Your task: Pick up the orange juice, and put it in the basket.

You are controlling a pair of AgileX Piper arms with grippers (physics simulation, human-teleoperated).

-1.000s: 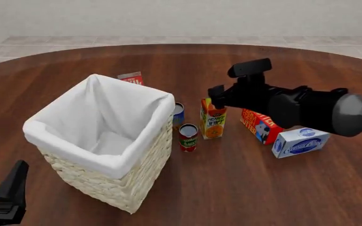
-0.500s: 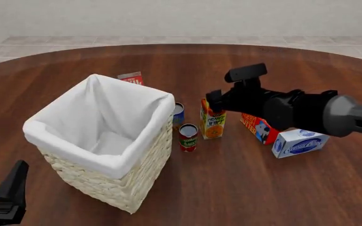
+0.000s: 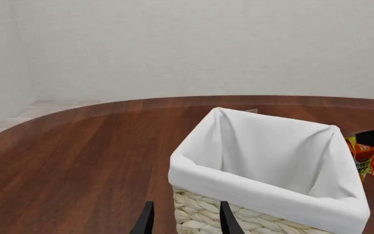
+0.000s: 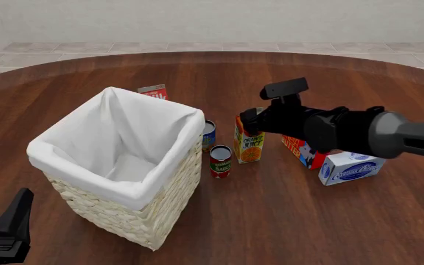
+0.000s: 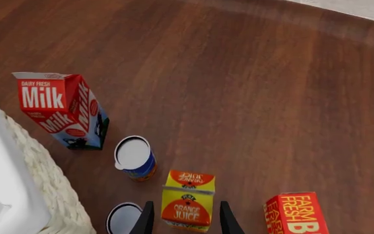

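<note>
The orange juice [image 4: 249, 144] is a yellow-orange carton standing upright to the right of the basket [image 4: 86, 178], a large cream wicker basket with a white liner. My right gripper [image 4: 250, 120] is open and hovers right at the carton's top. In the right wrist view the orange juice [image 5: 188, 206] lies between the two fingers of my right gripper [image 5: 185, 220]. My left gripper [image 4: 15, 215] is open and empty at the near left, in front of the basket [image 3: 265, 196]. Its fingers [image 3: 146, 222] show in the left wrist view.
A red tomato can [image 4: 220, 161] and a blue can [image 4: 209, 132] stand between the basket and the juice. A red butter box [image 4: 302, 147] and a white-blue box [image 4: 350, 167] lie to the juice's right. A milk carton [image 4: 153, 91] stands behind the basket.
My right gripper has moved left and down, closing in on the top of the orange juice. The left arm and the groceries have not moved.
</note>
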